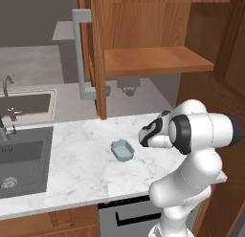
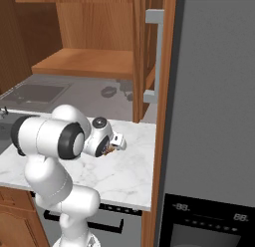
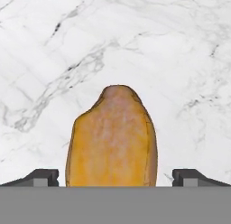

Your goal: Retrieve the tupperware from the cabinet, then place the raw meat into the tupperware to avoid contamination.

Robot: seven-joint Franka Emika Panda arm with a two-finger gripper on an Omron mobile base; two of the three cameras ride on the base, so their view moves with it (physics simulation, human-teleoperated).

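Note:
The raw meat [image 3: 113, 137], an orange-brown oval lump, lies on the white marble counter [image 3: 54, 47]. It sits between the two dark fingertips [image 3: 43, 177] of my gripper [image 3: 115, 178], which is open, with a gap on each side of the meat. In the right base view the hand points down at the counter, and a bit of the meat [image 2: 107, 150] shows under the gripper [image 2: 111, 149]. The pale blue-grey tupperware [image 1: 122, 150] rests on the counter just left of my hand. The cabinet [image 1: 153, 59] above stands open, and its wooden shelf is bare.
A steel sink [image 1: 21, 159] with a faucet is set into the counter at the left. The open cabinet door with its grey bar handle [image 1: 81, 54] hangs over the counter's back. A tall grey appliance wall [image 2: 214, 106] borders the counter on the right.

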